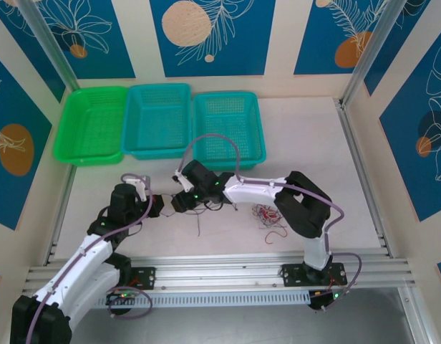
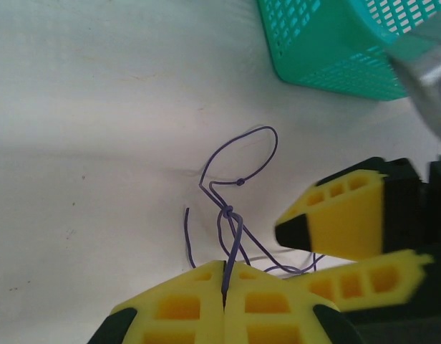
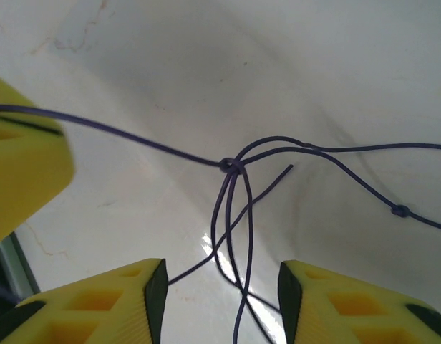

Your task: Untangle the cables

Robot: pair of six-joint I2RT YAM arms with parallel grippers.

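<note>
The black cable (image 2: 238, 154), dark violet up close, lies on the white table in loose loops with a small knot (image 3: 231, 165). My left gripper (image 2: 224, 287) is shut on one strand of it, just below the knot. My right gripper (image 3: 220, 287) is open, its yellow fingers (image 3: 138, 301) on either side of strands that hang down from the knot without touching them. From above, the two grippers nearly meet, the left gripper (image 1: 157, 206) beside the right gripper (image 1: 179, 203). A clump of red and white cables (image 1: 267, 215) lies apart, on the near side of the right forearm.
Three baskets stand in a row at the back: a green basket (image 1: 91, 122) and two teal baskets (image 1: 157, 118) (image 1: 229, 127). A corner of a teal basket (image 2: 335, 43) is close to the left gripper. An aluminium rail (image 1: 220, 269) runs along the near edge.
</note>
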